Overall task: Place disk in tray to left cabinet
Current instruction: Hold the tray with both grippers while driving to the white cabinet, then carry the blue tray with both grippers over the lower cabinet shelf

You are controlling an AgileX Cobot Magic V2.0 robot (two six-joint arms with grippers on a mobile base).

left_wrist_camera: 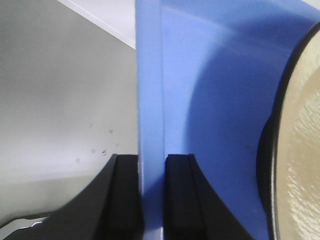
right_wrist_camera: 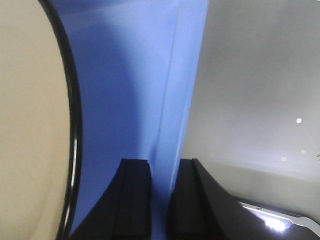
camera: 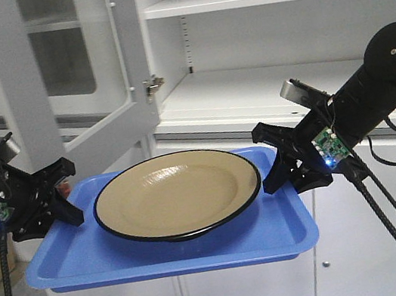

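The blue tray [camera: 164, 257] is up in the air between both claws. The left gripper [camera: 66, 194] is clamped on its left rim, and the right gripper [camera: 270, 157] is clamped on its right rim. In the tray sits the disk [camera: 175, 194], glossy tan with a thin dark rim, centred and nearly filling it. The cabinet [camera: 264, 90] stands behind, its door open.
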